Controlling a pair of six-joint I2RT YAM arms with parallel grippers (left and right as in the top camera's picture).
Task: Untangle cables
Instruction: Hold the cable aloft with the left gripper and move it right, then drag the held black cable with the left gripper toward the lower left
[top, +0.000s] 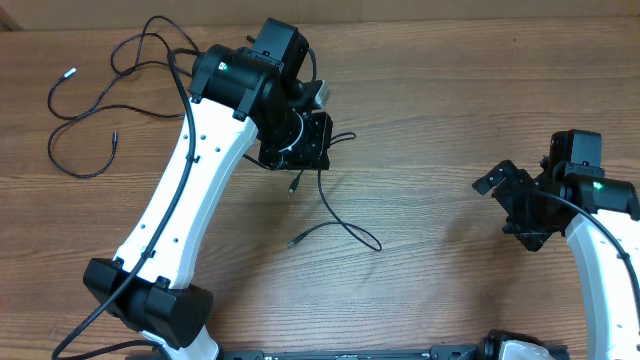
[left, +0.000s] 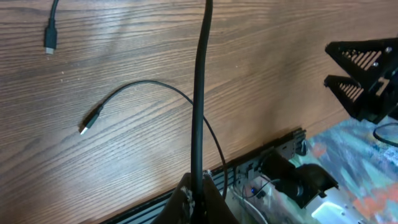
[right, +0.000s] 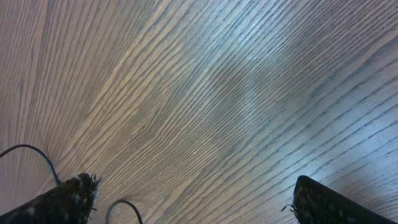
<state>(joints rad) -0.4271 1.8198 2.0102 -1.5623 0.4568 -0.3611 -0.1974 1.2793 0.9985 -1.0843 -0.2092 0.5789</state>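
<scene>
Right now my left pincer (top: 298, 143) is pinched fully together on one cable (left: 200, 93), which rises straight out from between my fingers and runs long-ways up the whole left wrist view. Seen from overhead, a thin cord drops from this pincer toward the near edge of the bench (top: 450, 100), bends into a loop on the right and doubles back to a plug (top: 292, 243) that points left. A second plug (top: 293, 186) sits just below the pincer, pointing at the near edge; I cannot tell whether both ends belong to the same cord. The other cables (top: 100, 100) lie in loose overlapping loops at the far left of the bench, close to its far edge, with a silvery-white tip (top: 70, 72) on their outer left side, and my left arm crosses over part of them. My right pincer (top: 508, 205) gapes wide with nothing between its fingers, over bare wood on the right, well apart from every cord. Open wood lies between the two pincers, and a black rail (top: 350, 353) lines the near edge.
</scene>
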